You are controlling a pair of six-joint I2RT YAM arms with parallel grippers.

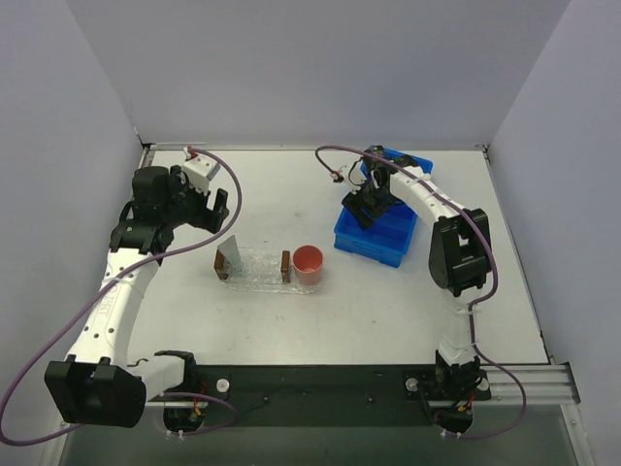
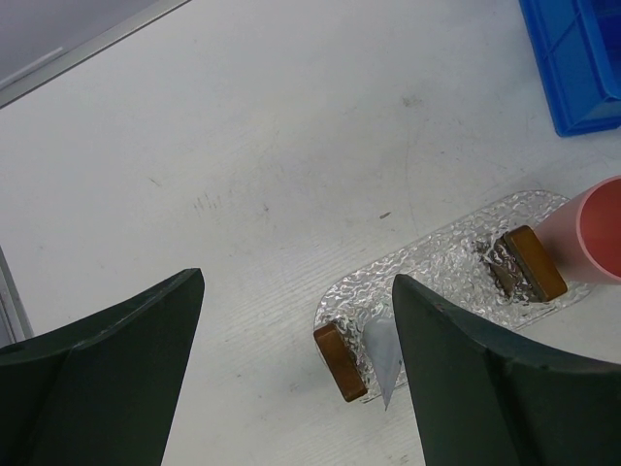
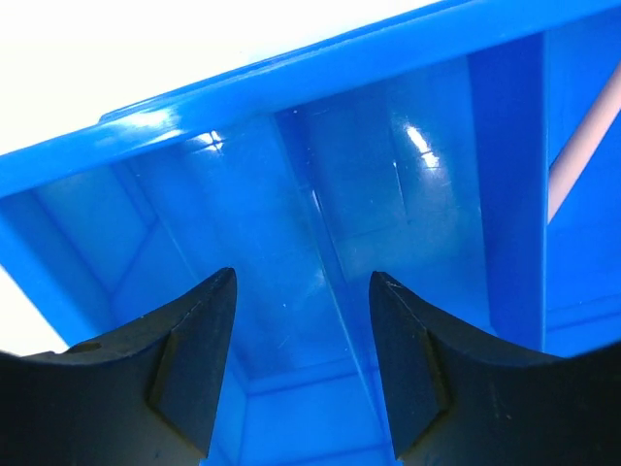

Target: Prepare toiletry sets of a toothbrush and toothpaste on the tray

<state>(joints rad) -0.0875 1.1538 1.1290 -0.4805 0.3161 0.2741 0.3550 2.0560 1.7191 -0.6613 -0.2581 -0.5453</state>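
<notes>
Left gripper (image 1: 215,207): its two fingers are wide apart and hold nothing. It is up over the worktop (image 1: 281,189), on the left side, near the far edge of the tray.
Right gripper (image 1: 365,211): it is down inside the blue bin (image 1: 388,243). Its two fingers (image 3: 194,349) are apart with a gap between them, and nothing is held. A thin blue wall of the bin runs under the gap.
Tray (image 1: 254,270): clear and bumpy. It lies flat on the worktop in the middle, between the two arms.
Toothpaste (image 2: 383,351): one pale tube is on the left end of the tray, right by a brown block. From above it looks like it is tipped up and leaning.
Toothbrush (image 3: 582,146): a thin pink stick inside the blue bin. It is in the part of the bin to the right of the right gripper in the wrist view. Only a bit of it shows at the edge. The gripper is not touching it.
Brown blocks (image 2: 340,361): two small ones, one at each end of the tray.
Pink cup (image 1: 309,264): it stands up with its open side on top, at the right end of the tray, just beside a brown block. I cannot tell if it sits on the tray's edge or on the worktop.
Blue bin: it sits on the right side of the worktop, apart from the tray.
</notes>
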